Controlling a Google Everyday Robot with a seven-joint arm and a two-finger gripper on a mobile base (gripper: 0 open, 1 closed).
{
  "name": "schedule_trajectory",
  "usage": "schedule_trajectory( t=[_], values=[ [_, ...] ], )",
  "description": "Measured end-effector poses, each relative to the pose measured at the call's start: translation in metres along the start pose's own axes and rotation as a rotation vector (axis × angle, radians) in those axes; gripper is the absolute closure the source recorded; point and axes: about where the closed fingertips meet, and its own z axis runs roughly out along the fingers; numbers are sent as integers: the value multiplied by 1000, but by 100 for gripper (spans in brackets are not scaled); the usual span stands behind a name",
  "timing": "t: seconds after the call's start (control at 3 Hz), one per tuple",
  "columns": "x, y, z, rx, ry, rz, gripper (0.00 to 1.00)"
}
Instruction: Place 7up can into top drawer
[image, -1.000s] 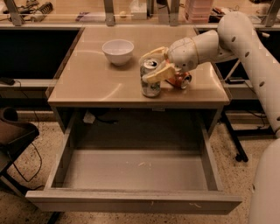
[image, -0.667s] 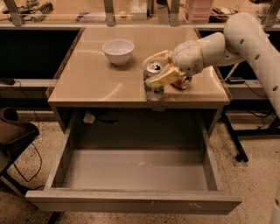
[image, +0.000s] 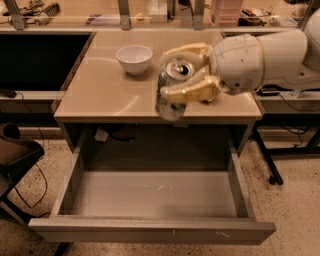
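7up can (image: 169, 102) in gripper (image: 168, 75) at table (image: 102, 97) edge; top drawer (image: 150, 231) open.

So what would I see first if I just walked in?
The big white arm, its gripper shut around the 7up can at the front edge of the table. Just below gapes the open top drawer. A white bowl sits farther back on the table.

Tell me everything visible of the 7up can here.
The 7up can is small, silver-grey metal with faint pale markings and a shiny pull-tab top. It looks slightly tilted. The pincer is shut on its upper body, one cream finger on each side. The can seems raised off the table near the front edge, above the open top drawer.
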Motion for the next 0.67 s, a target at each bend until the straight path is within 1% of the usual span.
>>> schedule_trajectory(
  t=[0.33,0.67],
  values=[
    [10,27,-11,11,-1,61,100],
    [11,27,-11,11,1,61,100]
  ],
)
